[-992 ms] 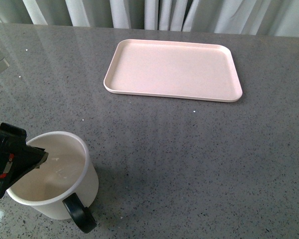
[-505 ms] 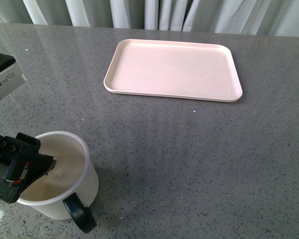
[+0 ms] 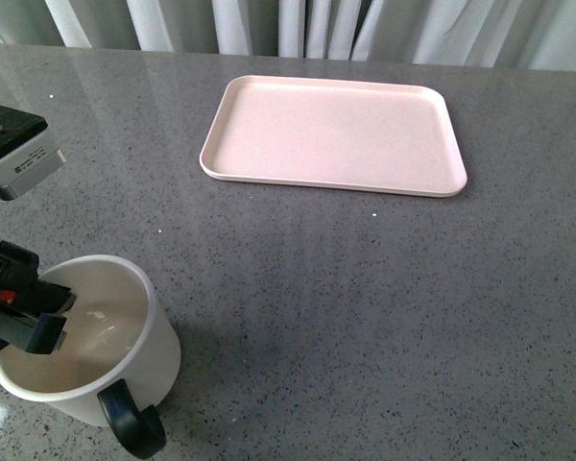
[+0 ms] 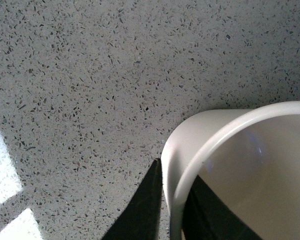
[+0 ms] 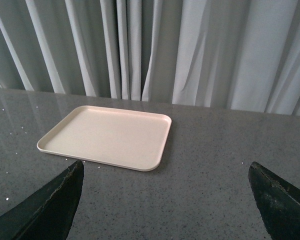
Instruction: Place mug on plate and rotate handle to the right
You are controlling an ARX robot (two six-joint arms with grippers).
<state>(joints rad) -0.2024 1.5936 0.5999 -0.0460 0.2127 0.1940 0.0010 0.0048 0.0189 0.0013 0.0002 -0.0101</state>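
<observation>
Clamping mug (image 3: 156,353) wall, left pincer (image 3: 36,323).

The cream-white mug (image 3: 161,357) at the black, red-marked left claw (image 3: 24,322) had a glossy black handle (image 3: 130,429). Well beyond the claw, the plain pale pink plate (image 3: 334,134) lay on the grey, dark-speckled table (image 3: 365,307), before whitish curtains (image 3: 269,24).

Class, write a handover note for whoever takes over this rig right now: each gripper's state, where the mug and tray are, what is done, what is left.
Left gripper: shut on the mug, fingers either side of its wall at the rim.
Right gripper: open, holding nothing.
Mug: near left of the table, handle facing the robot.
Plate: far side, mug not on it.
Done: mug gripped.
Left: carry it onto the plate, turn the handle right, release.
</observation>
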